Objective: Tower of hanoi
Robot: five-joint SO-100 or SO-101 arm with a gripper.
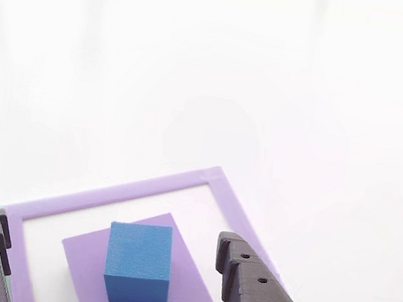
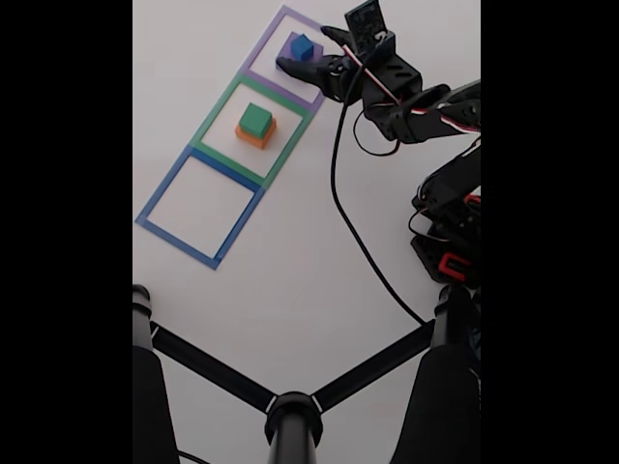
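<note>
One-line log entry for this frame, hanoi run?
hand: open, straddling blue cube | blue cube: on purple block | green block: on orange block

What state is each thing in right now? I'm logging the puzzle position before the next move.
blue cube: sitting on the purple block, free between the fingers.
purple block: flat inside the purple outline.
green block: stacked on the orange block.
orange block: inside the green outline.
blue outline: holds no block.
gripper: open, fingers either side of the blue cube.
</note>
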